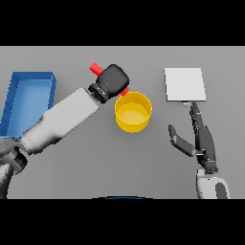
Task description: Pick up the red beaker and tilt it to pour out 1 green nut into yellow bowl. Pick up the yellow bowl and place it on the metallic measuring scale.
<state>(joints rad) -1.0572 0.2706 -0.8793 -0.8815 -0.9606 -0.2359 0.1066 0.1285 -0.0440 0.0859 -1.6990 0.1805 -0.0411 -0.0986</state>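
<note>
Lying tilted, red beaker (96,68) in left hand (113,80) angles toward yellow bowl (133,112).

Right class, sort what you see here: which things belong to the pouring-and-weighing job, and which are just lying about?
Part of the job:
- red beaker, held in the left hand
- yellow bowl
- metallic measuring scale
- right hand, open beside the scale

Just lying about:
- blue tray

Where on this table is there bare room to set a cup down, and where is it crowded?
Free patches: the wide strip below the yellow bowl, between the left arm and the right hand; the gap between bowl and scale; the far strip above them. Crowded: around the bowl's upper left, where the left hand holds the red beaker, near the blue tray.
</note>
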